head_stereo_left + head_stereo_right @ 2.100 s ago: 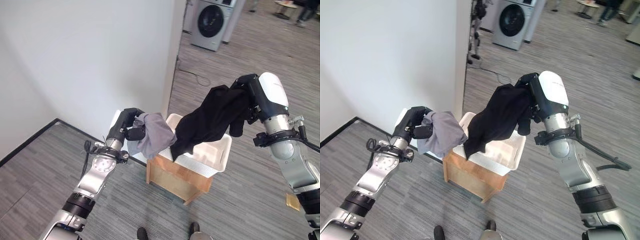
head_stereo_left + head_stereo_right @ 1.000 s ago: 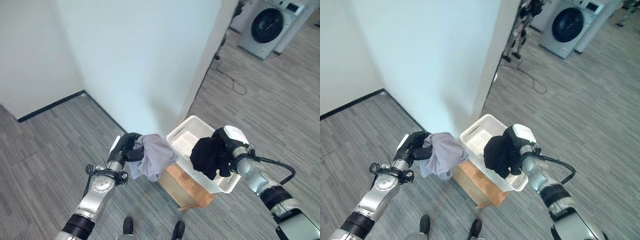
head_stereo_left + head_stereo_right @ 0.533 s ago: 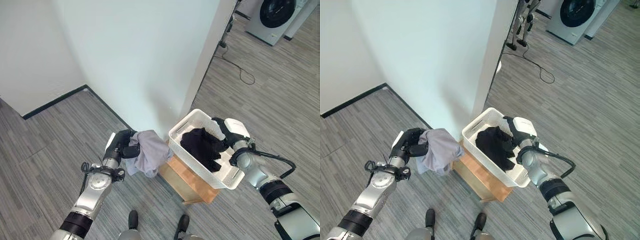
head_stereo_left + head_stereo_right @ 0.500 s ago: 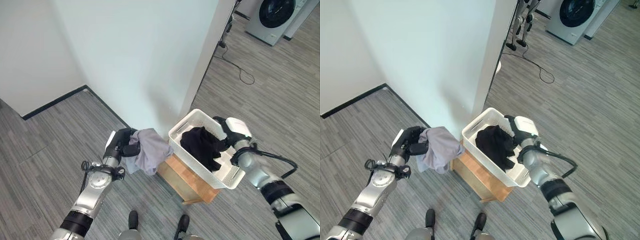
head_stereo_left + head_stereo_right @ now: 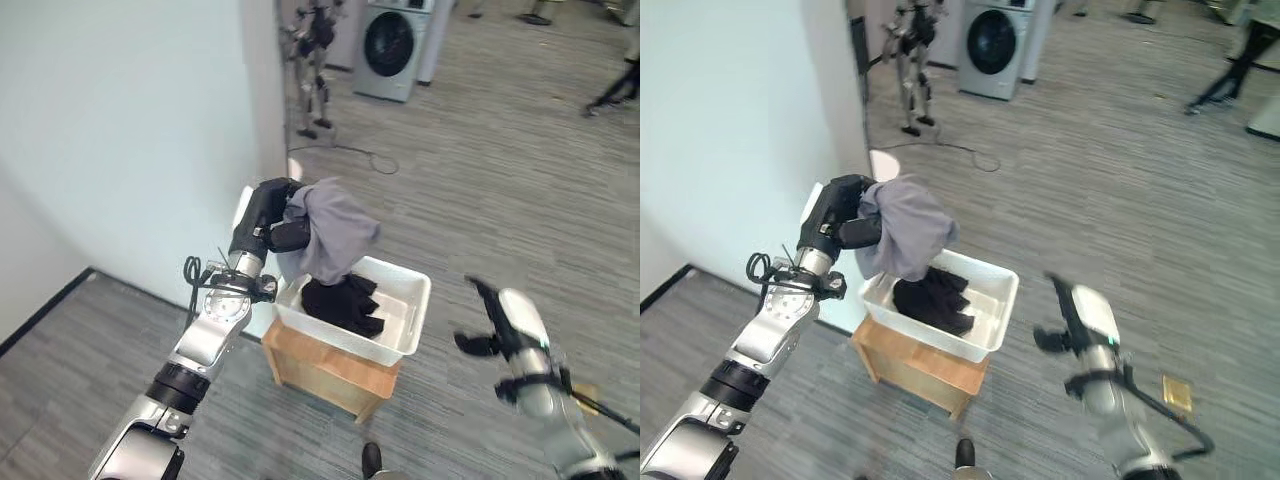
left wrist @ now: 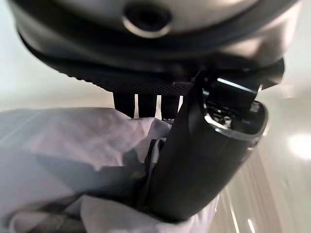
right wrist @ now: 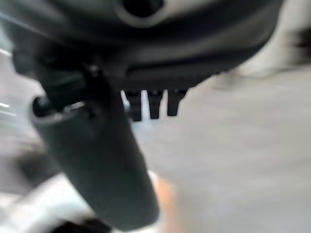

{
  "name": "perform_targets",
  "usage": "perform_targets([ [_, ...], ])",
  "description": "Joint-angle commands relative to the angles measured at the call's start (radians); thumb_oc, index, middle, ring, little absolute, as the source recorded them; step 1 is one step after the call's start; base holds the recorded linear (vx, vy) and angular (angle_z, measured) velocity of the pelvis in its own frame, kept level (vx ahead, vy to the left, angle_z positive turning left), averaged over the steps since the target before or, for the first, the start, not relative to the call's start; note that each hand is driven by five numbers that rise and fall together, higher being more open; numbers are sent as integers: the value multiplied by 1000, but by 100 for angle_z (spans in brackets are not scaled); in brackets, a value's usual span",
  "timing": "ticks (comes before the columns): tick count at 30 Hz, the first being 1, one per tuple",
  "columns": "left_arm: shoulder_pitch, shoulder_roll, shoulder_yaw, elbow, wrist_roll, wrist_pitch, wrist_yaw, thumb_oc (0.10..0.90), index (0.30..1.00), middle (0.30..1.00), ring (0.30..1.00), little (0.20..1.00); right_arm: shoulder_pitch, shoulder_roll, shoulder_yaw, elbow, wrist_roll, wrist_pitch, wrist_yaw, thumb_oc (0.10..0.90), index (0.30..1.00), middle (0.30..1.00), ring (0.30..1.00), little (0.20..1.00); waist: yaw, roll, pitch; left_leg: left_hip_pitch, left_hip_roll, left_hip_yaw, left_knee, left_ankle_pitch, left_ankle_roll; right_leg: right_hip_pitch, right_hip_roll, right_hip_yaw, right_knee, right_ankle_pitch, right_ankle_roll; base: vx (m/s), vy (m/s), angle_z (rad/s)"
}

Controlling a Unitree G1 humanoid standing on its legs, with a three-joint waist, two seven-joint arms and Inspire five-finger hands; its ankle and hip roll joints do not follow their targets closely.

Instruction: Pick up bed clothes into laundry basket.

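We see a pale grey garment (image 5: 335,235) in the dark left hand (image 5: 268,220), a black garment (image 5: 345,303) inside the white laundry basket (image 5: 404,330), a light-brown wooden stand (image 5: 325,371) beneath it, grey striped flooring (image 5: 470,190), a white wall (image 5: 120,130), and a white-and-grey washing machine (image 5: 395,48).

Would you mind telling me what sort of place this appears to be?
Probably an indoor robot test space staged for laundry: a front-loading washing machine, a white laundry basket on a wooden stand, and another humanoid robot by the wall.

Soft matt grey cloth (image 5: 335,235) – smooth white plastic basket (image 5: 405,318) – bare wooden stand (image 5: 325,362).
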Motion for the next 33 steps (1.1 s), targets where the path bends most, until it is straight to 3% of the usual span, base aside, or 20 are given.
perform_targets([
  [1,-248,1,-13,58,21,-111,14,400,300,300,300,300,-80,-79,-70,-34,7,-34,-15,800,900,900,900,900,7,54,-11,-23,22,118,7,-72,8,32,-60,-28,5,-76,95,34,26,-38],
  [2,-266,16,-11,100,49,-100,20,400,300,300,300,300,-39,-81,-87,6,20,-28,0,800,900,900,900,900,-20,59,-10,-22,22,133,7,-72,5,19,-59,-11,5,-69,98,42,20,-37],
  [4,-279,21,-13,129,62,-96,24,400,300,300,300,300,-25,-80,-96,20,31,-28,6,800,900,900,900,900,-29,61,-10,-21,23,142,7,-73,4,11,-58,-2,5,-65,99,76,29,-39],
  [5,-301,42,-12,188,111,-78,33,400,300,300,300,300,10,-72,-116,40,57,-30,16,800,900,900,900,900,-53,68,-12,-13,20,139,7,-98,-2,6,-57,20,5,-75,111,118,46,-45],
  [12,-417,130,-13,434,206,-28,93,400,300,300,300,300,49,-47,-93,65,90,-44,29,800,900,900,900,900,-103,70,14,-43,18,183,7,-89,-7,-62,-54,59,5,-45,123,0,28,-36],
  [16,-511,168,-44,551,287,-5,126,400,300,300,300,300,60,-16,-54,67,98,-49,33,800,900,900,900,900,-103,53,39,-72,22,194,7,-82,-8,-99,-55,61,5,-31,129,-52,18,-18],
  [24,-595,160,-68,718,327,-3,166,400,300,300,300,300,52,11,9,68,116,-72,11,800,900,900,900,900,-90,10,83,-123,26,202,7,-69,-11,-159,-60,64,5,-5,133,-43,2,-7],
  [25,-594,154,-65,727,318,-7,170,433,349,349,349,349,49,17,18,73,119,-73,8,800,900,900,900,900,-89,5,88,-130,25,202,7,-67,-11,-167,-61,67,5,1,134,-40,7,-17],
  [26,-590,143,-59,725,303,-11,174,433,349,349,349,349,45,22,25,77,121,-73,5,800,900,900,900,900,-89,2,93,-136,25,200,7,-67,-10,-173,-63,67,5,3,134,-47,5,-10],
  [27,-587,136,-56,719,285,-15,176,505,458,458,458,458,46,26,32,79,126,-75,2,800,900,900,900,900,-88,-1,95,-142,24,199,7,-65,-10,-177,-65,66,5,3,134,-43,3,-4],
  [28,-583,128,-54,716,273,-19,178,532,498,498,498,498,50,30,36,80,129,-77,-1,800,900,900,900,900,-87,-4,100,-146,23,197,7,-65,-10,-180,-67,64,5,8,135,-36,7,4],
  [29,-581,118,-55,711,269,-21,176,725,787,787,787,787,46,24,34,81,134,-78,-2,800,900,900,900,900,-87,-5,103,-150,22,195,7,-65,-9,-181,-69,63,5,7,136,-31,3,5],
  [30,-578,108,-57,703,266,-23,170,800,900,900,900,900,50,25,33,84,140,-78,-1,800,900,900,900,900,-85,-6,106,-151,20,192,7,-66,-7,-181,-71,63,5,5,135,0,0,0],
  [33,-569,69,-67,689,265,-27,162,800,900,900,900,900,64,22,28,88,153,-83,1,800,900,900,900,900,-88,-8,107,-150,15,184,7,-71,-3,-176,-78,55,5,0,134,0,0,0],
])
